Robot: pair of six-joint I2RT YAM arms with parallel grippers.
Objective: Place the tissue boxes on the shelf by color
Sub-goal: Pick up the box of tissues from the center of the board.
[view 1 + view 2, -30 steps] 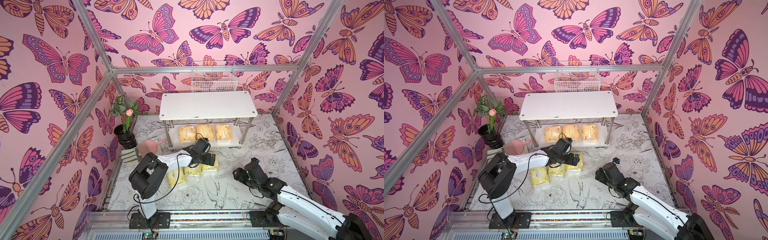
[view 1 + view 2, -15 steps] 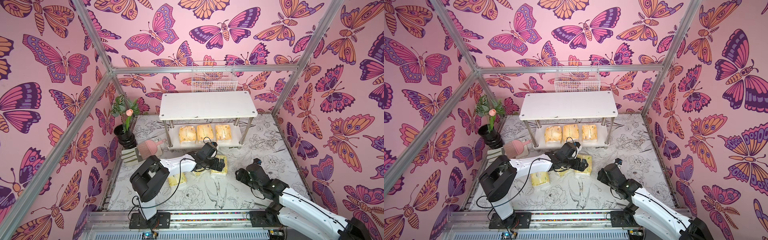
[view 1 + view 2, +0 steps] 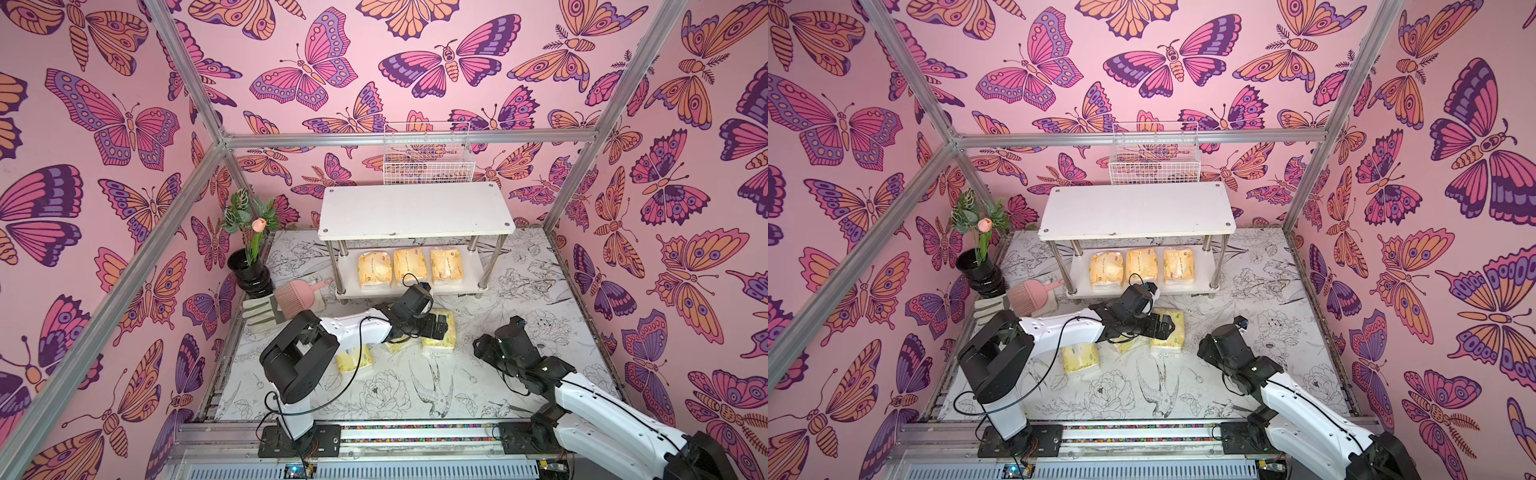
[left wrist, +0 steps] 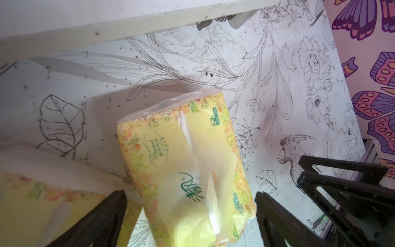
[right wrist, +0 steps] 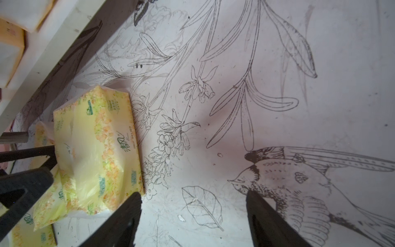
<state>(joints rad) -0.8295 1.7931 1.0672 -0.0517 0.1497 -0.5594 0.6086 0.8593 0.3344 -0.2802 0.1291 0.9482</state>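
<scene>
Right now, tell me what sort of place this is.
Likely a staged robot test cell, not a lived-in room: butterfly-print walls behind an aluminium frame, a left arm and a right arm mounted on a rail at the front, and props like the white shelf and a vase.

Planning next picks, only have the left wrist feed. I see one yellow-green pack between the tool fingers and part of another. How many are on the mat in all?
Observer: Three. The third yellow-green pack lies on the mat, partly under the left arm.
Operator: Orange ones?
Observer: All three orange packs sit in a row on the shelf's lower board.
Operator: Top board?
Observer: The top board holds no pack.
</scene>
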